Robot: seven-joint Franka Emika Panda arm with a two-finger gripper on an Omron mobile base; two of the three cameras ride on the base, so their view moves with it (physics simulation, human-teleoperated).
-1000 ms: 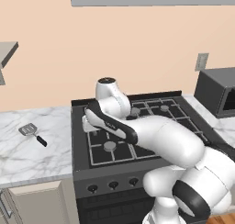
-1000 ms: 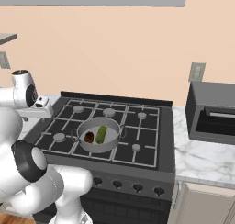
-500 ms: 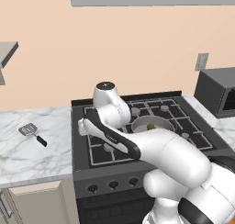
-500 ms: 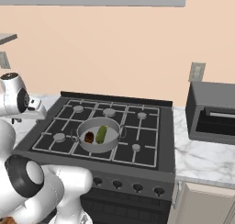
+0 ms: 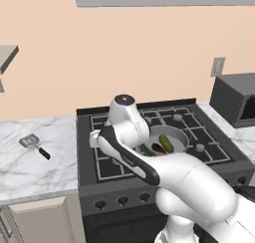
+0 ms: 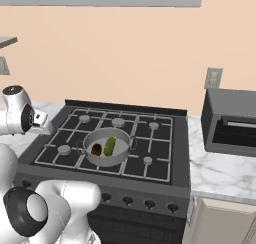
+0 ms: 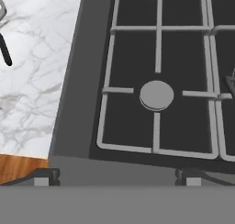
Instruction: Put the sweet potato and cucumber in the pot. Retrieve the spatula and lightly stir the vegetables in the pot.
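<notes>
Vegetables are both in the pot, which sits on the middle of the stove: the sweet potato and the cucumber lie side by side on its floor. So I judge the first half done and the tool next. The spatula lies on the marble counter well off the stove's left edge, head toward the wall, black handle pointing toward the counter's front edge. My camera looks down on the stove's front left burner and the counter beside it, with the black handle at the far left edge of that look. My hand carries nothing that I can see, and my fingers stand wide apart. Risks from here: that handle is thin and lies flat on hard marble, so a slightly crooked descent could skid it away. My elbow hangs near the pot, and a wide swing might clip it.
</notes>
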